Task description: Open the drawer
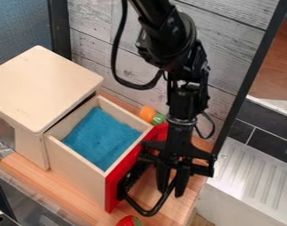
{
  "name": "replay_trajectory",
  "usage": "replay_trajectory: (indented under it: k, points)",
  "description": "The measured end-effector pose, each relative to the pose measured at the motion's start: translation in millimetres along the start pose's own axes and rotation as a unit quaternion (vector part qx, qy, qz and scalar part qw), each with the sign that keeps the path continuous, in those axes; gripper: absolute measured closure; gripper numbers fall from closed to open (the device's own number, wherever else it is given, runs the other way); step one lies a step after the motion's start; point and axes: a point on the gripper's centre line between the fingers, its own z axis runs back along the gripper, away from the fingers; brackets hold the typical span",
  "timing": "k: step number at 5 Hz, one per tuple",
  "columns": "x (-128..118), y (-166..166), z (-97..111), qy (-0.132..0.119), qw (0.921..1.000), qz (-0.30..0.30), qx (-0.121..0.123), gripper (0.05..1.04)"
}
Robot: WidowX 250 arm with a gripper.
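where it juts, the drawer (77,167) points lower right.

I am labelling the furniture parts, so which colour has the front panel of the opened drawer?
The front panel is red, seen best in the camera view.

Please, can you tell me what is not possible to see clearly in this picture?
All in the camera view:
- Floor of the drawer: covered by the blue cloth.
- Whether the hand touches the handle: black parts overlap.
- Full shape of the red object: cut off by the bottom edge.
- What the orange object is: too small.
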Motion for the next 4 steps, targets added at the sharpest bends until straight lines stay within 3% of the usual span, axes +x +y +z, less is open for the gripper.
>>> replay_trajectory:
  k: [1,2,3,4]
  points:
    - [-2,-1,0,0.006,0.9998,0.018,-0.004,0.393]
    - [-4,-2,6,0.006,1.0,-0.006,-0.003,0.118]
    - [-13,-16,55,-0.049,0.9959,-0.068,-0.034,0.081]
    - [-23,-19,105,-0.056,0.9848,-0.146,-0.075,0.083]
